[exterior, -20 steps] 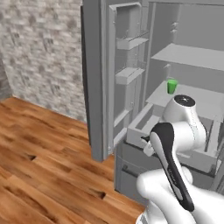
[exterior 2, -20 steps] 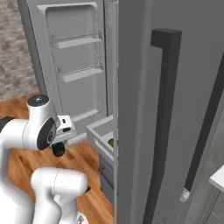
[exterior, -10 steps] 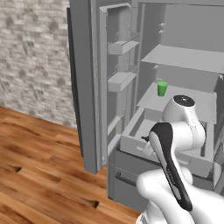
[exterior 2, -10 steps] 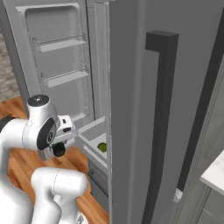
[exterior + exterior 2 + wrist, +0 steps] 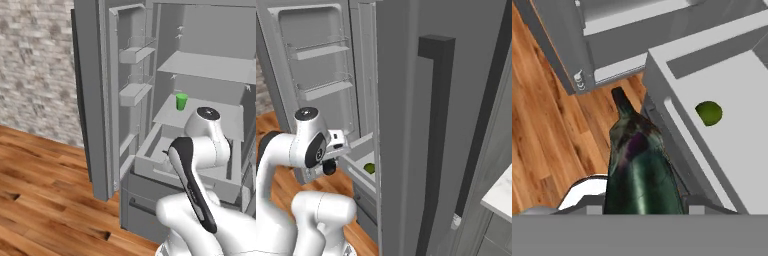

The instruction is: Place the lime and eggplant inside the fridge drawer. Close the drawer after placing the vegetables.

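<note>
Fridge (image 5: 200, 65) has slid toward 9 o'clock across my left base view since a moment ago, so my base has driven; the fridge drawer (image 5: 150, 167) stands pulled out. Right base view: the lime (image 5: 370, 168) lies inside it. Hand view: my tool (image 5: 643, 202) grips the eggplant (image 5: 639, 167), stem at 12, lime at 2; drop-off comes next.
</note>
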